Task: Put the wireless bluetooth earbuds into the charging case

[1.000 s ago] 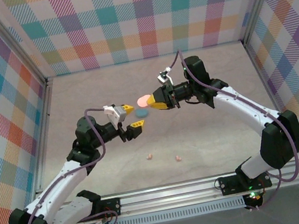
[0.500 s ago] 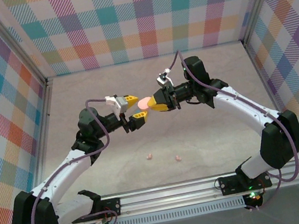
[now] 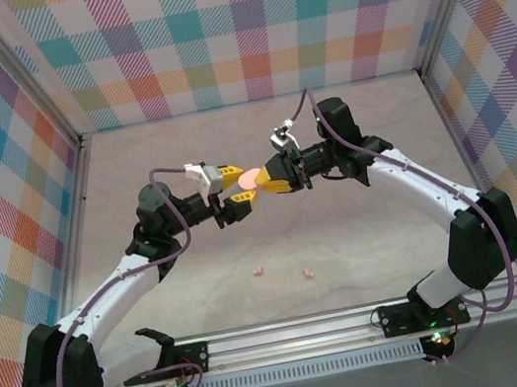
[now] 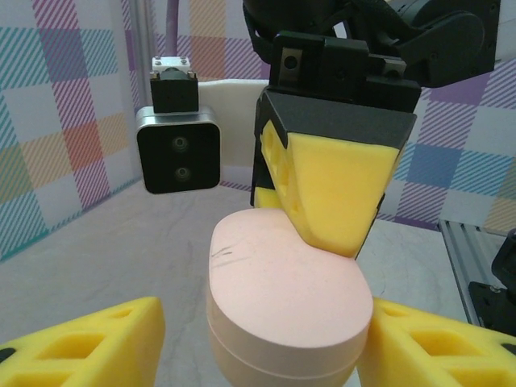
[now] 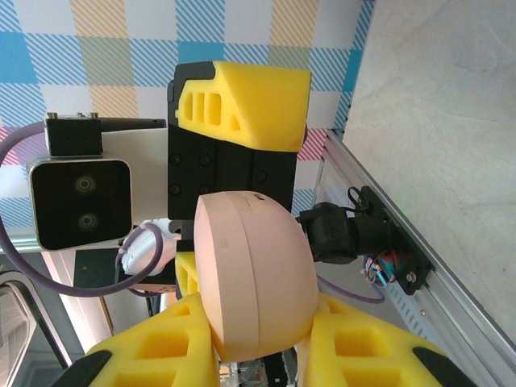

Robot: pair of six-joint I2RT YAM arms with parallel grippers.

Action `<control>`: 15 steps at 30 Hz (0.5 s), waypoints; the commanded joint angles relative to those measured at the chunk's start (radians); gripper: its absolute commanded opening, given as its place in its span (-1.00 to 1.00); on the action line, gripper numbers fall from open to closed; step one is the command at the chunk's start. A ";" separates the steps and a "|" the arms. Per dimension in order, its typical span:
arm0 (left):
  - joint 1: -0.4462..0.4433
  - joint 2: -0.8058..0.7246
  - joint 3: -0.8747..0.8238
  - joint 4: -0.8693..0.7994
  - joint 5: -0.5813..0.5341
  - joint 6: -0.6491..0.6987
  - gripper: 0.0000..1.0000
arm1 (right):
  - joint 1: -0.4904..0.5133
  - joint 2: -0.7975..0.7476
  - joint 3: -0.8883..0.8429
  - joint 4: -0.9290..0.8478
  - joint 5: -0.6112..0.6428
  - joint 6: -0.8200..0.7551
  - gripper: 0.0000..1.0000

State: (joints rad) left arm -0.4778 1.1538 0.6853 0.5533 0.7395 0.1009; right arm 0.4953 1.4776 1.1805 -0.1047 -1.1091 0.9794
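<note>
While the right tool (image 3: pixel 265 178) pinches the pale pink disc-shaped plastic case (image 4: pixel 278 278) in the air above the desk (image 3: pixel 364 225), the left tool (image 3: pixel 236 188) stands spread around it, one pad at its rim, the other just apart. A tiny pale pink rounded plastic earbud (image 3: pixel 258 271) and a second pink earbud (image 3: pixel 306 273) lie loose on the desk near the arm bases, well apart from the case. The case looks closed, so I judge nothing is inserted yet: opening and loading both remain.

No text, label, brand or number is reading legibly on anything here. The pink case (image 4: pixel 282 282) is carrying a faint dark scuff toward 10 o'clock on its lid, but it is not forming any letter.
</note>
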 commanded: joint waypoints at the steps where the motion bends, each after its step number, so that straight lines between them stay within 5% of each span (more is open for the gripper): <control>1: -0.013 0.006 0.034 0.037 0.021 0.003 0.19 | -0.007 0.006 0.022 0.028 -0.036 0.001 -0.72; 7: -0.014 0.014 0.036 0.034 0.019 0.007 0.24 | -0.006 0.012 0.028 0.028 -0.035 0.005 -0.72; 15: -0.014 0.019 0.047 0.045 0.025 -0.005 -0.08 | -0.006 0.020 0.025 0.008 -0.044 -0.009 -0.68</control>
State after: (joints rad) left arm -0.4881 1.1667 0.6914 0.5526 0.7517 0.0998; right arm 0.4908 1.4857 1.1805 -0.0948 -1.1156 0.9825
